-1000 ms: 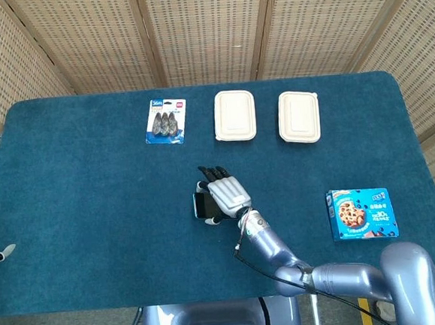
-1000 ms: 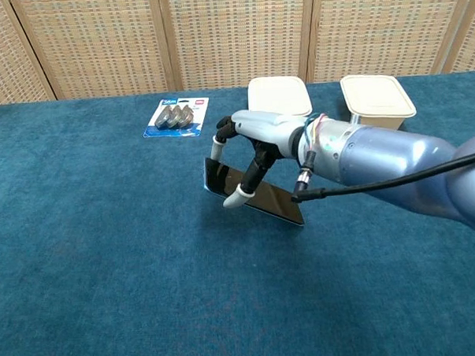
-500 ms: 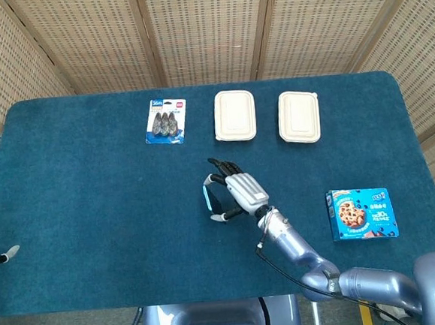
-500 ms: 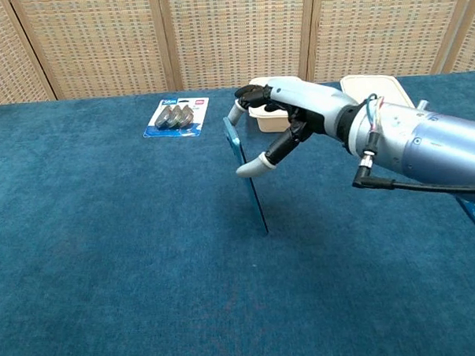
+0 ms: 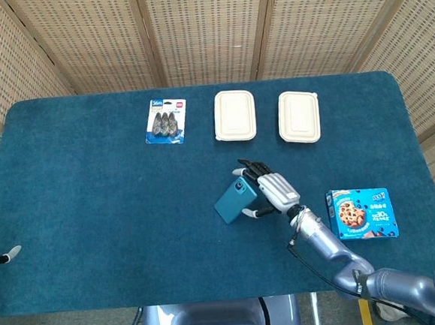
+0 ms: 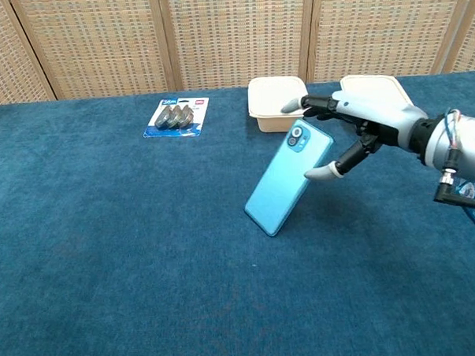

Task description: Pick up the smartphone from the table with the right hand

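In the head view, the right hand [image 5: 272, 192] has moved right and slightly nearer the table's front edge than half a second ago, now sitting between the middle of the blue table [image 5: 94, 217] and the cookie box [image 5: 362, 213]. The smartphone is at the hand's left side, and where the phone showed only a thin edge before, its whole teal back with the camera in the upper corner now faces the camera. The two white lidded containers [image 5: 235, 115] and the blister pack [image 5: 167, 120] lie at the far side as before. At the left frame edge a pale tip shows, probably the left hand [image 5: 6, 253], too little of it to tell how its fingers lie. In the chest view, the right hand [image 6: 361, 125] has drawn toward the right of the frame, its thumb and fingertips open by the smartphone's top end with the other fingers spread above. The phone, upright and edge-on earlier, now tilts with its teal back toward the camera; whether its lower corner touches the cloth or hangs just above it cannot be told.
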You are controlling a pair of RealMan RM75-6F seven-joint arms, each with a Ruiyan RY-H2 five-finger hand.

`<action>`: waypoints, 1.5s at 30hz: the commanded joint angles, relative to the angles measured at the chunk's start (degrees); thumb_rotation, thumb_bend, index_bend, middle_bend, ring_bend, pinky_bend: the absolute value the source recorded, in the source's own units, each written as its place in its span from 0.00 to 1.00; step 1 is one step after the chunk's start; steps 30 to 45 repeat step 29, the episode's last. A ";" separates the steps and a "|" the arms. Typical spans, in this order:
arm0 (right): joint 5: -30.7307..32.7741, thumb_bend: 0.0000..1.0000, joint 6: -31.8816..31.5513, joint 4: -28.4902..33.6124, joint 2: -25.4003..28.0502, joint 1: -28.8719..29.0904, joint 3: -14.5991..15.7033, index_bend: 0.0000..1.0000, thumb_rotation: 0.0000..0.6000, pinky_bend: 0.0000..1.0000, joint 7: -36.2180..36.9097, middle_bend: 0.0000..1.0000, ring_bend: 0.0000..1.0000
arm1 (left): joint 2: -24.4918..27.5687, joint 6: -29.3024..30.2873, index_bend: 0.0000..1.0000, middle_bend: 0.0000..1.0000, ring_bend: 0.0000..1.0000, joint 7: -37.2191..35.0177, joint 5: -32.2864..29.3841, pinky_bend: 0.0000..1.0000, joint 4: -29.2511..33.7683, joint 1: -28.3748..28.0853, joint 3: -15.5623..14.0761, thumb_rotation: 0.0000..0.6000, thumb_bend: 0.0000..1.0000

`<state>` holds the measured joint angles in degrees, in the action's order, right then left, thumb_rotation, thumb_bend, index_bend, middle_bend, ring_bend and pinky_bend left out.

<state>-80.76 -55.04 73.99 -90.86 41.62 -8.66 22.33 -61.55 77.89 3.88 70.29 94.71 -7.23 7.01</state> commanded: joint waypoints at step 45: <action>-6.22 0.00 -31.66 11.62 19.93 -24.89 9.41 0.00 1.00 0.00 -28.50 0.00 0.00 | -0.25 2.64 0.00 0.00 0.00 -0.03 6.24 0.00 0.81 0.91 -2.40 1.00 0.00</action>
